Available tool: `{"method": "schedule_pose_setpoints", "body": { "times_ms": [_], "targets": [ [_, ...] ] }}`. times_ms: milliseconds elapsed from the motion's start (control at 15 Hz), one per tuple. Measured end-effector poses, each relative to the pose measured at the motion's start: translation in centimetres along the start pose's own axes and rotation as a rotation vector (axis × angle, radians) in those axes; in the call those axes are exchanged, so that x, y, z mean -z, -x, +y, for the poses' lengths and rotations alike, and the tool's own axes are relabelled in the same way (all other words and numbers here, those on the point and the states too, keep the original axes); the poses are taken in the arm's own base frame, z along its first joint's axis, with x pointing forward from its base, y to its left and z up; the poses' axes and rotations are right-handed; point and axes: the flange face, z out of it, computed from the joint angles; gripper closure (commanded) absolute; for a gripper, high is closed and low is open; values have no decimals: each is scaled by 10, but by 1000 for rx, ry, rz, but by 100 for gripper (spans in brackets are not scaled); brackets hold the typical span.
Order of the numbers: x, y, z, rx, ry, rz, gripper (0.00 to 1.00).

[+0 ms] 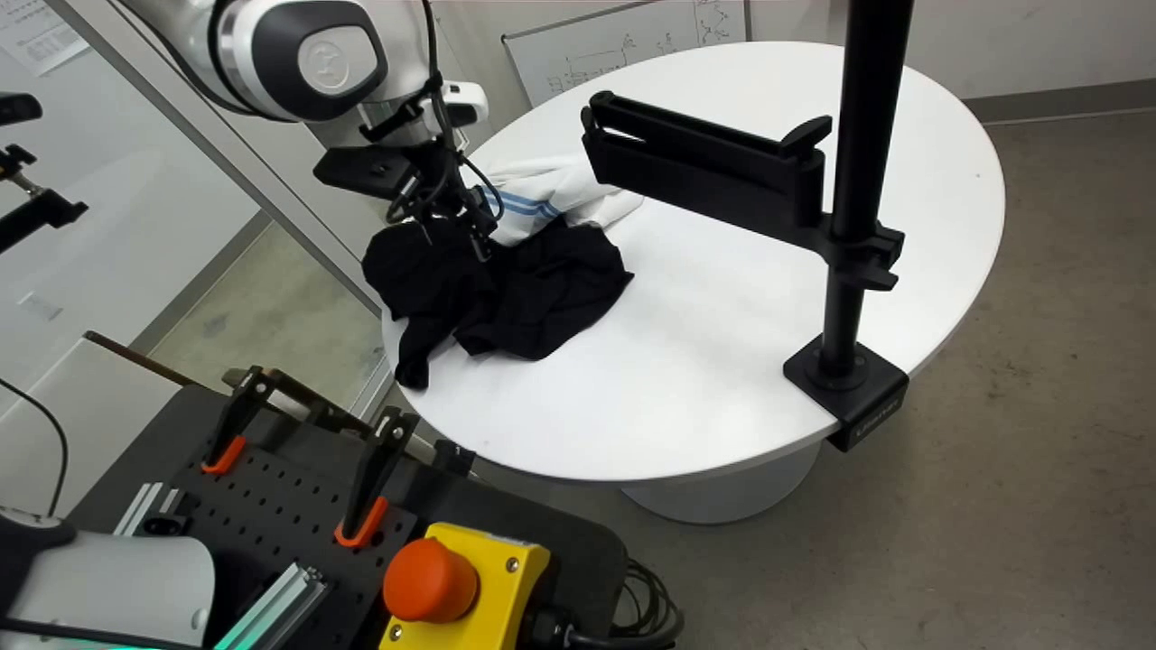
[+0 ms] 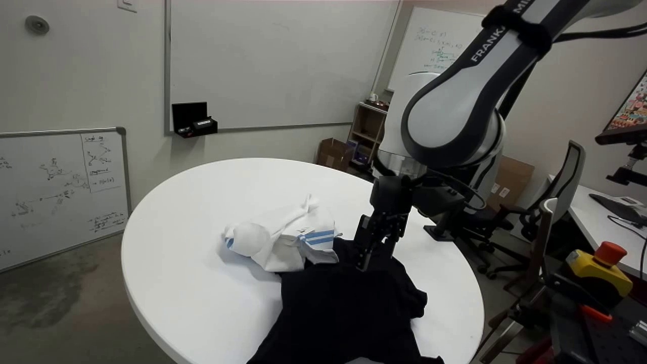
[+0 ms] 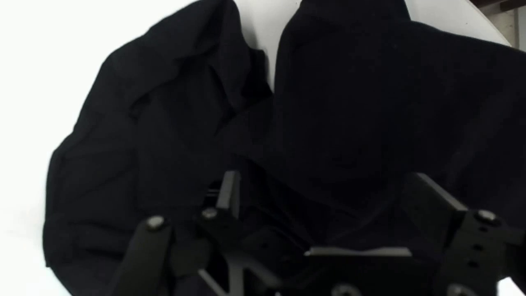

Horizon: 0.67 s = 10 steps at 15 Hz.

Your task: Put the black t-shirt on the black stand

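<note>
The black t-shirt (image 1: 542, 302) lies crumpled and creased in a loose, uneven heap on the round white table (image 1: 686, 379), reaching its rim. Well apart from it, the black stand (image 1: 862, 181) rises from a square base at the table's edge, a slim bracket jutting sideways from its post.

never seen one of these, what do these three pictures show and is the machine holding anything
The machine is a single robot arm; a person steers it, and the jaws at its end do the grasping. Two pictures look in from outside the robot; the third looks out from its wrist, past the jaws. On the round white table lie a rumpled black t-shirt and, next to it, a white cloth with blue stripes. A black stand is fixed at the table's edge. In the wrist view the jaws stand apart at the t-shirt, so it seems nothing is gripped, though black on black is hard to judge.
</note>
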Motion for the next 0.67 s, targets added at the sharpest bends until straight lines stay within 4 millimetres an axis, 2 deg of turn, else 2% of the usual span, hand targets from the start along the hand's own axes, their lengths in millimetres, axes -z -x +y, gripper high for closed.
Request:
{"method": "schedule_pose_setpoints", "body": {
  "times_ms": [67,133,267,400,667],
  "targets": [
    [-6,-4,0,-1,0,-4,0],
    [-12,-7,1,-1,0,-9,6],
    [-23,-12,1,0,1,-17,30],
    [-33,-16,0,1,2,-26,38],
    [-46,-19,-2,4,1,-38,69]
  ]
}}
